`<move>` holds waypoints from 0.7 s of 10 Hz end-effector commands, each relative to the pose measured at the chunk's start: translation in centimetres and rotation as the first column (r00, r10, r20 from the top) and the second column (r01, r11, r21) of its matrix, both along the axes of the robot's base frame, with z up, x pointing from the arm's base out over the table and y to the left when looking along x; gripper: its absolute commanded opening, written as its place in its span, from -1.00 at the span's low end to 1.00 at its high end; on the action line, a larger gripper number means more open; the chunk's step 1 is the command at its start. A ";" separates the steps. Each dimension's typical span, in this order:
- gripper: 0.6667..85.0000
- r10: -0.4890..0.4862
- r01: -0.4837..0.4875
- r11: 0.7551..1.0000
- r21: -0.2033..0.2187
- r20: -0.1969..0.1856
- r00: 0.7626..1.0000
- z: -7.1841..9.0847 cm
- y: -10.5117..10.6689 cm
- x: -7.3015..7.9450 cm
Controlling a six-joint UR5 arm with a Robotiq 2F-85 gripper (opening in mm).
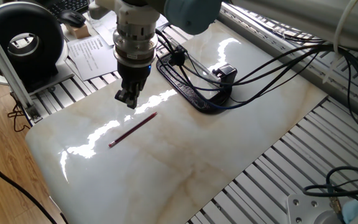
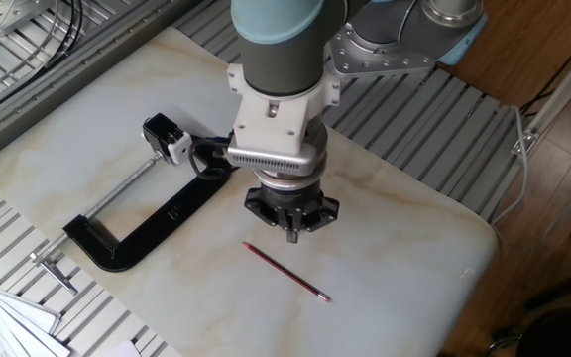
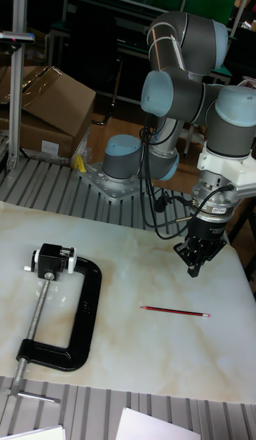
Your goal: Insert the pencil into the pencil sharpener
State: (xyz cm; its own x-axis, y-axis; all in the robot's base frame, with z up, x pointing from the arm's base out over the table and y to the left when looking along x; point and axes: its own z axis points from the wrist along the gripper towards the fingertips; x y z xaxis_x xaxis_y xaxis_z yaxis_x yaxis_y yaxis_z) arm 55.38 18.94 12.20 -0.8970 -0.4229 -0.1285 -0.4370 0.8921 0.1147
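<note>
The thin dark-red pencil (image 1: 133, 129) (image 2: 285, 272) (image 3: 174, 311) lies flat on the pale marble tabletop. The pencil sharpener (image 1: 224, 71) (image 2: 165, 137) (image 3: 53, 260), a small black block with a white face, sits held at the screw end of the black C-clamp (image 2: 157, 223). My gripper (image 1: 128, 101) (image 2: 291, 234) (image 3: 193, 271) hangs point-down above the table, a short way beyond the pencil and apart from it. Its fingers come together to one tip and hold nothing.
The C-clamp (image 1: 185, 84) (image 3: 82, 319) lies flat, with black cables (image 1: 253, 68) running over it. Papers (image 1: 95, 53) and a round black device (image 1: 23, 40) lie off the slab's edge. Ribbed metal table (image 2: 434, 129) surrounds the marble.
</note>
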 end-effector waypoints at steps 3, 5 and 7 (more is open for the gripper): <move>-0.79 0.011 -0.011 1.000 0.003 -0.001 1.000 0.1 0.1 0.1; 1.00 0.083 -0.083 0.996 0.019 0.015 0.996 0.6 0.5 -0.1; 0.98 0.072 -0.072 0.997 0.021 0.018 0.997 0.6 0.6 0.1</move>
State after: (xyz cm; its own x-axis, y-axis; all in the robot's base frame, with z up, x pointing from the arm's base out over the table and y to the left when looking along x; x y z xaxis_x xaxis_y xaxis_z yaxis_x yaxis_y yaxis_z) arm 55.32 19.19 12.46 -0.8676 -0.4777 -0.1383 -0.4930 0.8625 0.1140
